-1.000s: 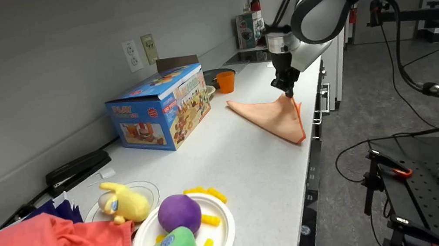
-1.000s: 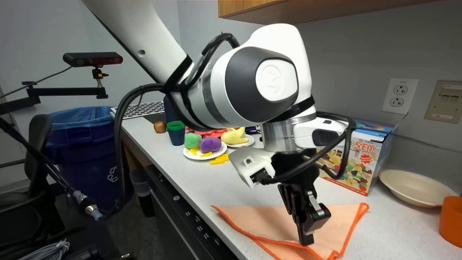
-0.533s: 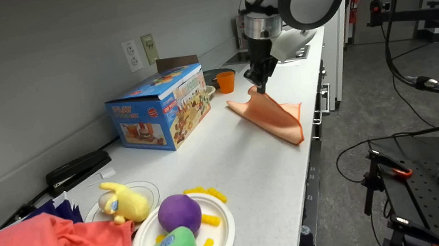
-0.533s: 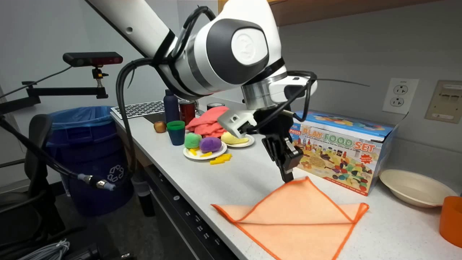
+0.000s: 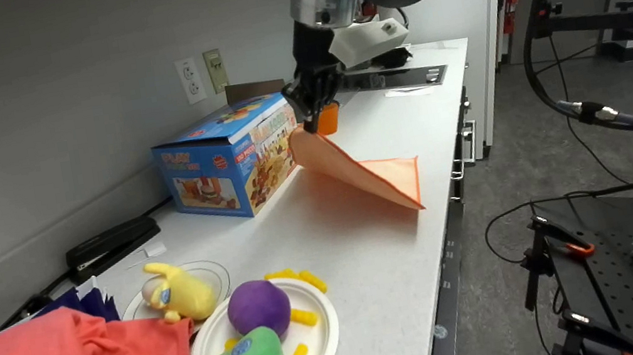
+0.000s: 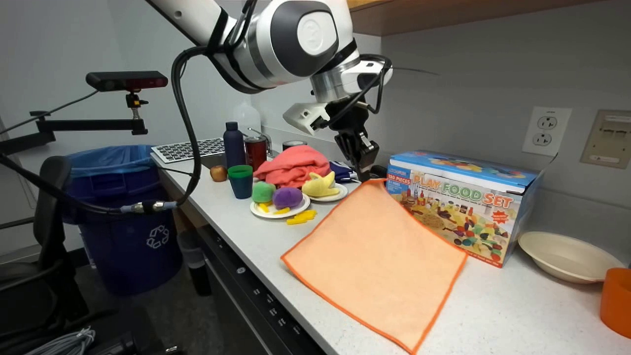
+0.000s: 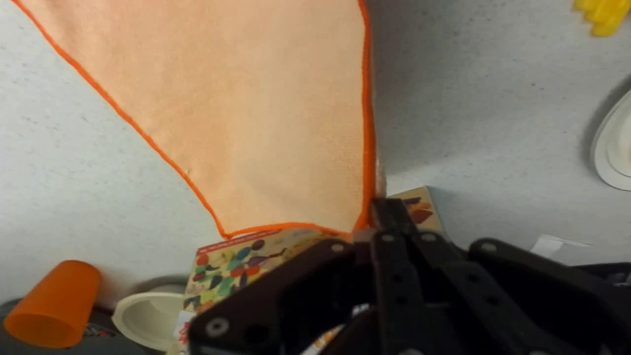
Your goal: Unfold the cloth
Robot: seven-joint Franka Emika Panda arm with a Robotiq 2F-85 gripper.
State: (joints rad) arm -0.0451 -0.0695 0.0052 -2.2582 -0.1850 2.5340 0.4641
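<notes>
Matt fabric cloth (image 6: pixel 377 256); smooth cardboard box (image 6: pixel 461 212)

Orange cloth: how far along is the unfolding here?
Done: the cloth looks opened into one broad sheet, with no fold visible across it in an exterior view. In hand: the gripper is closed on one corner, holding that side raised off the counter. Left: probably just laying that side down and letting go.

Gripper (image 6: pixel 364 176) pts down, slanted, w/ fingers (image 7: pixel 393 217) pinched tgthr.
</notes>
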